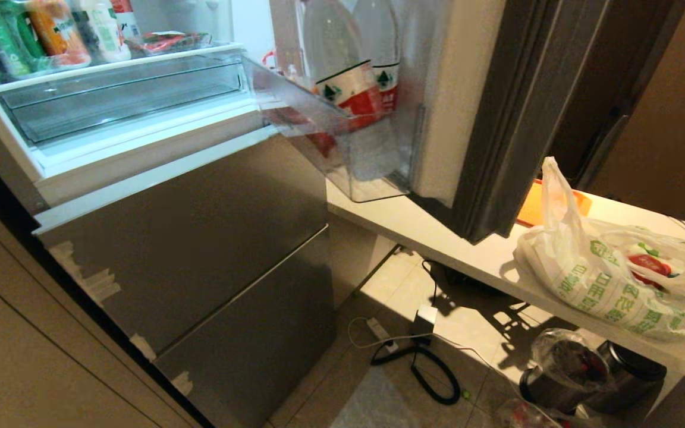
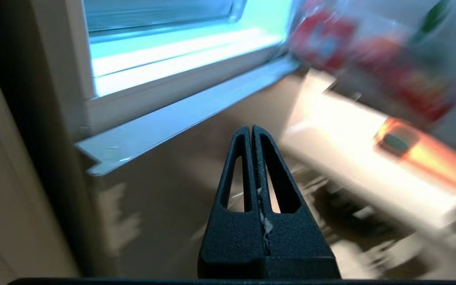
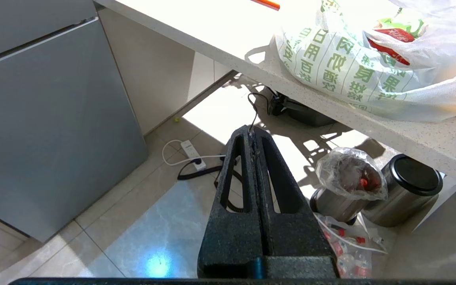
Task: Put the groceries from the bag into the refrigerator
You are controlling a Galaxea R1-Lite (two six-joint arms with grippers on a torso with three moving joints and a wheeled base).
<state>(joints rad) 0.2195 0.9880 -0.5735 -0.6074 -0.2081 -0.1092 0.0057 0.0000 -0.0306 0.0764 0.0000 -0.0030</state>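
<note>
Our left gripper [image 2: 251,132] and right gripper [image 3: 251,132] hang pinched together and empty, since the bag [image 1: 610,279] waits beside the open refrigerator [image 1: 188,238].

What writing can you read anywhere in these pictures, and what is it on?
"日用百": green characters on the bag.
"肉奶酒": next column on the bag; its other characters are too creased to read.
Water bottle labels in the refrigerator door: too blurred.
Drinks on its shelf: too small.
Red pack inside the bag: unreadable.
</note>
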